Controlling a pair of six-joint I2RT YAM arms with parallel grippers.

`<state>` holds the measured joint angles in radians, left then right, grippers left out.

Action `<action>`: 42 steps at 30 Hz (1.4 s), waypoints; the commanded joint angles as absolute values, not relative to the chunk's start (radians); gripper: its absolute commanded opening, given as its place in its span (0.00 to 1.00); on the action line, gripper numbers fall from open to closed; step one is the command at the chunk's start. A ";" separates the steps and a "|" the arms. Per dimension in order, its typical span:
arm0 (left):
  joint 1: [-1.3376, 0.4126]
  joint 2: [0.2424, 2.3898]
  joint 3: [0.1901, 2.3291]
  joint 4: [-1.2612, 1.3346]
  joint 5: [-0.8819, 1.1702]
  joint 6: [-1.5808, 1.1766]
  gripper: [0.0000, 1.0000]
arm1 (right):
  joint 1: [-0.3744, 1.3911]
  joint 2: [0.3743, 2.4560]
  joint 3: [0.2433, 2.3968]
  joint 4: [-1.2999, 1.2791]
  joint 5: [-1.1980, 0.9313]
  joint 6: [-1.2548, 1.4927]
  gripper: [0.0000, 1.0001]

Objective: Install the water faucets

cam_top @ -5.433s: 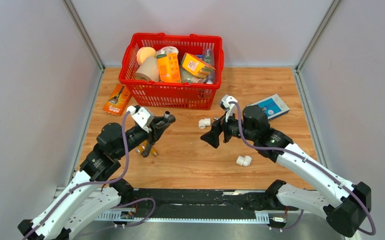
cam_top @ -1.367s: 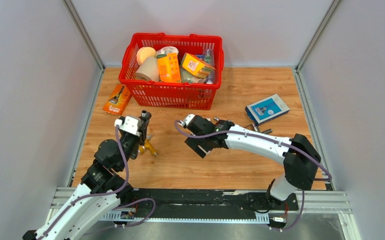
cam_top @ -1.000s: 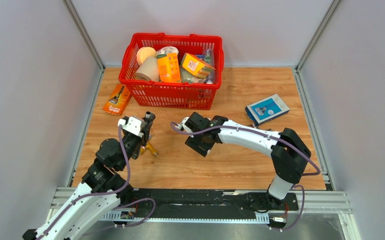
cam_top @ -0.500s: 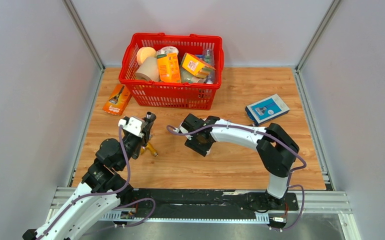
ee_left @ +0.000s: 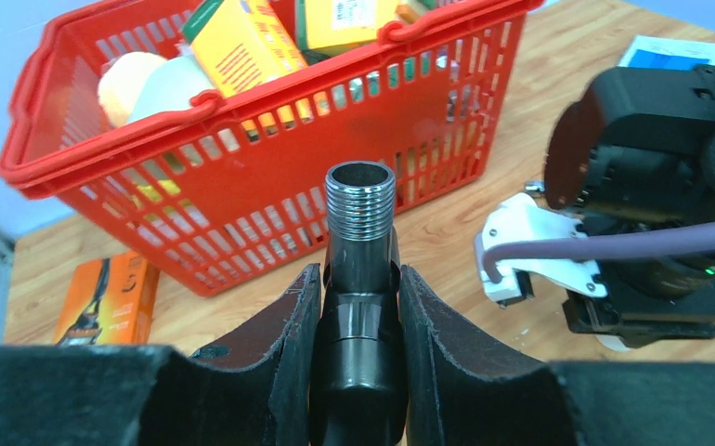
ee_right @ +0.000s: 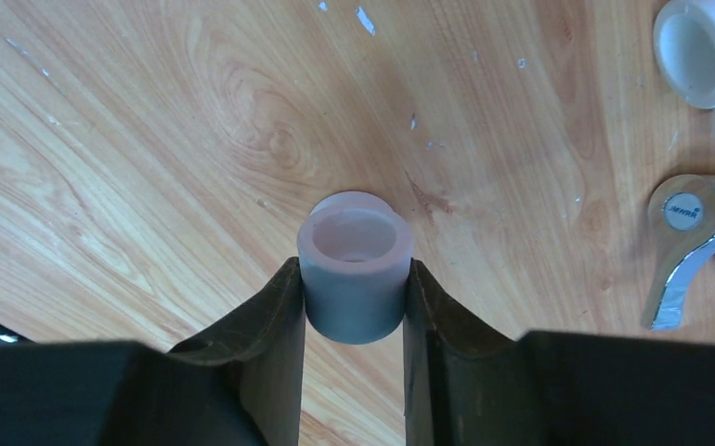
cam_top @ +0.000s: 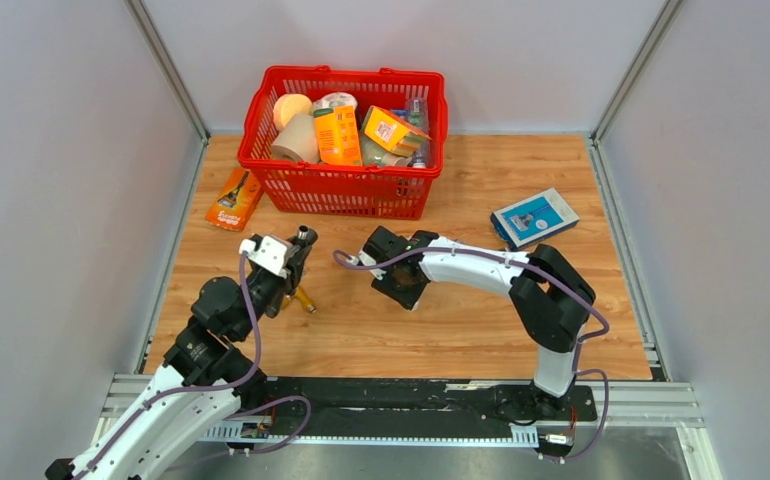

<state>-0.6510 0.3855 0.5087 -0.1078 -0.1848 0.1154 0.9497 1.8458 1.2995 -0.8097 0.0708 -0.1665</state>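
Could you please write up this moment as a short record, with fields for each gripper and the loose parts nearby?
Left gripper: shut on the long dark grey metal faucet, threaded end sticking out past the fingers
Right gripper: shut on a small white plastic fitting, open end facing the wrist camera
Beside the right gripper: chrome lever handle and second white fitting on the wooden table
Behind: red plastic basket, full of packages
Stage: faucet and fitting apart, not yet joined

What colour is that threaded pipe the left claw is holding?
The faucet is glossy dark grey metal, clearest in the left wrist view.
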 commanded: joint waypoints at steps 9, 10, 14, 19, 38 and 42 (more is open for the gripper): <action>-0.647 0.492 0.572 -0.067 0.387 0.187 0.00 | 0.836 1.525 1.370 -0.816 -0.144 -0.155 0.00; -0.647 0.509 0.578 -0.071 0.422 0.192 0.00 | 0.833 1.487 1.374 -0.813 -0.155 -0.159 0.00; -0.647 0.571 0.617 -0.104 0.532 0.195 0.00 | 0.833 1.355 1.381 -0.793 -0.161 -0.172 0.00; -0.647 0.623 0.637 -0.118 0.615 0.192 0.00 | 0.833 1.247 1.368 -0.766 -0.298 -0.198 0.00; -0.649 0.655 0.657 -0.161 0.787 0.192 0.00 | 1.080 1.079 1.256 -0.626 -0.385 -0.826 0.00; -0.649 0.650 0.660 -0.169 0.805 0.196 0.00 | 1.081 1.045 1.220 -0.627 -0.443 -0.998 0.00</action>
<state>-0.6502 0.6659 0.5941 -0.2211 0.7406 0.1677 1.0779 1.0874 1.2385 -0.6830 -0.3767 -0.7506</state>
